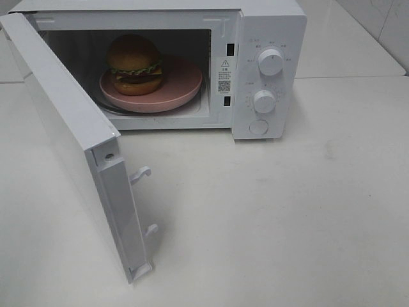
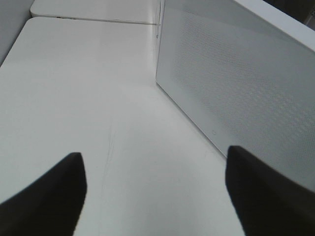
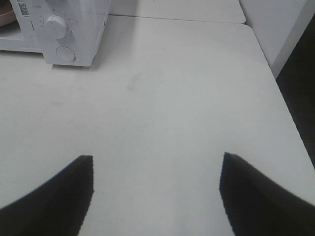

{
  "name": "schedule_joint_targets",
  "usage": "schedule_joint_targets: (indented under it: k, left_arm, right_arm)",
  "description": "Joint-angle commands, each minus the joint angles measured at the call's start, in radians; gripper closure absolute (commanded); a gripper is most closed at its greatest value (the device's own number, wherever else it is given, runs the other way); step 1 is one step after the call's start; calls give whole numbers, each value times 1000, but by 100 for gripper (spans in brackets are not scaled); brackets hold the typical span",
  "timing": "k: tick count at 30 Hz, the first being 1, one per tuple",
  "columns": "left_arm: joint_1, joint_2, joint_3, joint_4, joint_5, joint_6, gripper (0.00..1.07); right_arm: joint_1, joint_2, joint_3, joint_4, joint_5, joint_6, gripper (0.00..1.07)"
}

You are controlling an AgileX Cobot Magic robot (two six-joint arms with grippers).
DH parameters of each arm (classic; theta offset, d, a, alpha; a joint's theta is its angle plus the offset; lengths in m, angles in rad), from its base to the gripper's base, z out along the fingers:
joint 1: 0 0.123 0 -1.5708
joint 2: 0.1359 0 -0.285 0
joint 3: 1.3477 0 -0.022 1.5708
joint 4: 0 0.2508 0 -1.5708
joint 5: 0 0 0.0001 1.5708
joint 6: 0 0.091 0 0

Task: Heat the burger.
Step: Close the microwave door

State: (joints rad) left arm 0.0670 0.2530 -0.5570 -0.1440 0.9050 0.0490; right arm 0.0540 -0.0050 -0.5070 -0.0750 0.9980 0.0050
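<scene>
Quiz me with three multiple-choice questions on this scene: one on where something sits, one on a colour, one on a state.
1. Where is the burger?
A) on a shelf
B) on the plate inside the microwave
C) on top of the microwave

2. What colour is the plate?
A) pink
B) blue
C) black

3. How is the door of the microwave?
A) shut
B) swung open
C) taken off

Answers:
1 B: the burger rests on the plate in the oven's cavity.
2 A: a pink rim shows around the burger.
3 B: the door stands wide on its hinge, leaving the cavity exposed.
</scene>
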Motion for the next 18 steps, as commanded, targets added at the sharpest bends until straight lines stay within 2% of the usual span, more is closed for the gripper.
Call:
schedule_joint_targets:
  k: [1, 2, 3, 4, 5, 6, 7, 8, 9, 15, 17, 18]
  left_arm:
    - [-4, 53, -6, -7, -57, -1, 49]
    - [-4, 104, -6, -7, -81, -1, 61]
    - [-4, 130, -6, -8, -97, -1, 68]
    - [-4, 130, -6, -8, -97, -1, 68]
    - [-4, 177, -6, -10, -137, -1, 81]
    - [-4, 203, -6, -10, -159, -1, 88]
    - [-4, 203, -6, -10, -159, -1, 88]
    - [-4, 251, -6, -10, -201, -1, 102]
    - [-4, 299, -6, -10, -244, -1, 107]
    - [-4, 398, -5, -8, -347, 2, 107]
    - [-4, 480, 29, -8, -514, 41, 107]
    - [-4, 480, 29, -8, -514, 41, 107]
  right_arm:
    - [-7, -30, 6, -2, -9, 6, 36]
    - [-7, -30, 6, -2, -9, 6, 36]
    - [-7, -30, 6, -2, -9, 6, 36]
    - [-7, -30, 6, -2, -9, 6, 36]
    - [-7, -30, 6, -2, -9, 6, 36]
    - [-7, -30, 6, -2, -9, 6, 36]
    - [-7, -30, 6, -2, -9, 6, 36]
    - [-7, -30, 6, -2, -9, 6, 36]
    - [-7, -30, 6, -2, -9, 6, 36]
    - [-7, -30, 6, -2, -9, 6, 36]
    - [-7, -30, 6, -2, -9, 6, 36]
    - [-7, -30, 6, -2, -9, 6, 36]
